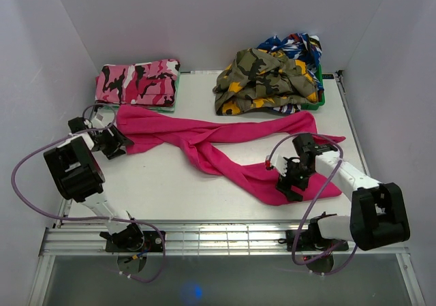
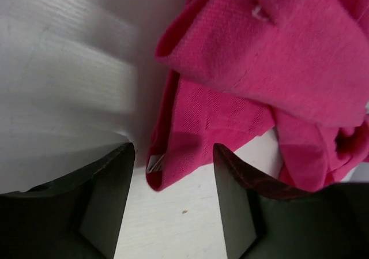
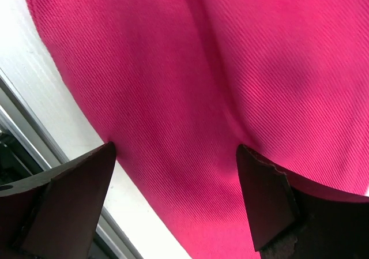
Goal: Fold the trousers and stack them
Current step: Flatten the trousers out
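The magenta-pink trousers (image 1: pixel 218 142) lie spread across the middle of the table, twisted near the centre, with one end at the left and the wider end at the front right. My left gripper (image 1: pixel 117 144) is open at the trousers' left end; in the left wrist view a folded corner of the trousers (image 2: pixel 190 138) with a white label lies just ahead of the open jaws. My right gripper (image 1: pixel 289 183) is open over the front right part; the right wrist view shows the trousers' fabric (image 3: pixel 190 97) filling the space between its spread fingers.
A folded pink-black-white camouflage pair (image 1: pixel 138 82) sits on a green mat at the back left. An olive-yellow camouflage garment (image 1: pixel 266 81) is heaped on other clothes in a green basket at the back right. The table's front rail (image 1: pixel 225 238) runs along the near edge.
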`<state>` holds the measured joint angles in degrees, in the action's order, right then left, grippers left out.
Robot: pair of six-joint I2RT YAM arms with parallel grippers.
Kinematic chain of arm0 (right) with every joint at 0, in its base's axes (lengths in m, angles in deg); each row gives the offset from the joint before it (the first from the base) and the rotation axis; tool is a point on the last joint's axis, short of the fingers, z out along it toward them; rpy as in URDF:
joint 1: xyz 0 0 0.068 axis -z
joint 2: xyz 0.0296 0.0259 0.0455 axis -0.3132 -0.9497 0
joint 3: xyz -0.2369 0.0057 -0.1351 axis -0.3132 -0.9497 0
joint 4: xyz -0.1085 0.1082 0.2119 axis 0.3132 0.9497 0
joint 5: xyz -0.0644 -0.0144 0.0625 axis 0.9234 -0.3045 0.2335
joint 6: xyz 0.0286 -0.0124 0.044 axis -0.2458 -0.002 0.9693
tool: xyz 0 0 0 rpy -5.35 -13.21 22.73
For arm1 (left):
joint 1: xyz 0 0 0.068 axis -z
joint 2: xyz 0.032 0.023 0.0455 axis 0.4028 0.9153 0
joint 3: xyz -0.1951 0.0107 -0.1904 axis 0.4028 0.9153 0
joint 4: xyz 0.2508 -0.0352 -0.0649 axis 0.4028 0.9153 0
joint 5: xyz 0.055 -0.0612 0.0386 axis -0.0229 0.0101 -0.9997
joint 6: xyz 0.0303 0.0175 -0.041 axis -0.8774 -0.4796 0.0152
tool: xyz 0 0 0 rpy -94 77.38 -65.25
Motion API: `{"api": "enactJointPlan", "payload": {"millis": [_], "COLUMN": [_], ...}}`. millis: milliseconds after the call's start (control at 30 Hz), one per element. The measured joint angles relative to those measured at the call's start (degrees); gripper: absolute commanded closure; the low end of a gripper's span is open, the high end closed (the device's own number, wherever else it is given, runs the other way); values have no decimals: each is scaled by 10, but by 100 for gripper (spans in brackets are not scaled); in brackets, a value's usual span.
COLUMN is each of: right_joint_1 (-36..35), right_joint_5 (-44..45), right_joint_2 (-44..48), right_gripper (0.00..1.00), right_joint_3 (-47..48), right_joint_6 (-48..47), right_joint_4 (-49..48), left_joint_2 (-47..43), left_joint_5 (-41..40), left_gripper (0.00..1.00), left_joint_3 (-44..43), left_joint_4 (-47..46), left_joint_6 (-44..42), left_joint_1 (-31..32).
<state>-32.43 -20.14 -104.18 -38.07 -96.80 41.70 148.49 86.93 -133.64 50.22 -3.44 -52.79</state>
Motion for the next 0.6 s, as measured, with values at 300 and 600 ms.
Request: {"api": "enactJointPlan", "payload": {"millis": [300,600], "right_joint_1": [-34,-87], "right_joint_5": [-14,-42], "right_joint_2": [-1,8], "right_gripper": [10,10], "right_joint_3": [-21,-27], "right_joint_6": [-16,-18], "right_joint_4": [-2,25], "left_joint_2": [37,45], "left_joint_5": [23,29], "left_gripper": [65,100], "left_joint_3": [-9,-15], "left_joint_4": [-52,-35], "left_joint_6": [35,28], "left_joint_1": [11,14]}}
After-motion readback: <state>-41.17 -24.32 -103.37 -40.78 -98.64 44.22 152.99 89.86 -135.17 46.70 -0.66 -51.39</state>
